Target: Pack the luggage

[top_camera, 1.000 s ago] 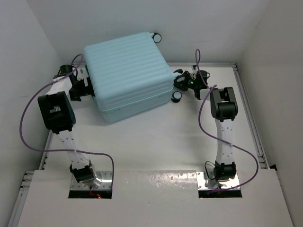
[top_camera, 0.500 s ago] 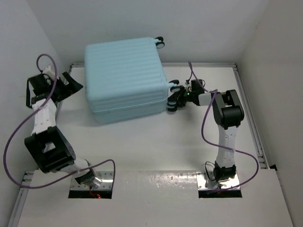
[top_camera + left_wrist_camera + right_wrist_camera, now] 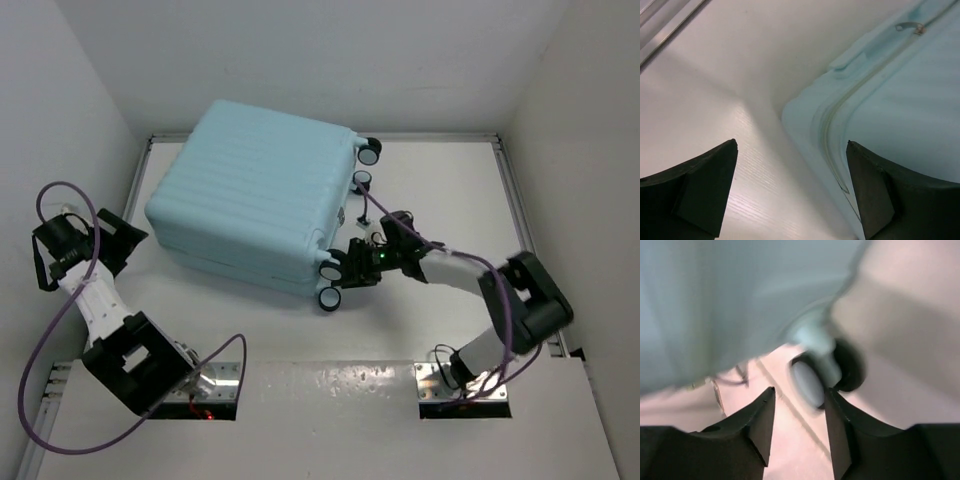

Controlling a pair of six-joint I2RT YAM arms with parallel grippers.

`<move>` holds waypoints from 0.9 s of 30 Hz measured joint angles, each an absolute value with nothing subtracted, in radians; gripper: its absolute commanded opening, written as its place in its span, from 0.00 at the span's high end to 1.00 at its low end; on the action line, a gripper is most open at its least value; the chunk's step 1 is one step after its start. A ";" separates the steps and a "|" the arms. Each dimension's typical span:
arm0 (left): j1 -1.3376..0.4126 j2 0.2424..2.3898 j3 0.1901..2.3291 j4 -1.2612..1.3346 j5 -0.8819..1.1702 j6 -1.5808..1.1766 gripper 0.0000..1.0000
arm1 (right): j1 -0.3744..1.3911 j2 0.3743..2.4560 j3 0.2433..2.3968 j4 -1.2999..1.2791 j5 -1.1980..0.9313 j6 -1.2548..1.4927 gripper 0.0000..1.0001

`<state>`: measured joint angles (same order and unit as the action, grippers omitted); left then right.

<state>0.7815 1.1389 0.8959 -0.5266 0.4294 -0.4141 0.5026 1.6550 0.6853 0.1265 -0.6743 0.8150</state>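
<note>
Handling: luggage (image 3: 255, 195) likely rigid, bulky, slick; take its wheel (image 3: 329, 298) end.
Left gripper (image 3: 791, 144): agape, empty.
Right gripper (image 3: 800, 390): grip unclear.

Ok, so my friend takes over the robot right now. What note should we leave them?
Left gripper: open, empty, beside the left corner of the luggage.
Right gripper: jaws apart, empty, pointing at a wheel on the luggage's near right corner.
Luggage: shut, lying flat and askew on the table.
Done: nothing visibly packed; the inside is hidden.
Left: probably open it and pack.
</note>
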 measured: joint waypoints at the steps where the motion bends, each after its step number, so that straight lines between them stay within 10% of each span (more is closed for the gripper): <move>1: 0.791 1.140 0.893 -0.539 0.425 -0.426 0.12 | 0.498 1.581 0.657 0.107 -0.682 0.796 0.53; 8: 0.682 1.205 0.778 -0.528 0.422 -0.554 0.17 | 0.314 1.180 0.639 0.102 -0.583 0.636 0.49; 17: 0.457 1.652 0.930 -0.325 0.366 -0.717 0.14 | 0.139 1.307 0.669 0.086 -0.452 0.455 0.52; 27: 0.456 2.101 1.629 -0.115 0.355 -0.642 0.09 | 0.100 1.488 0.919 0.039 -0.355 0.317 0.03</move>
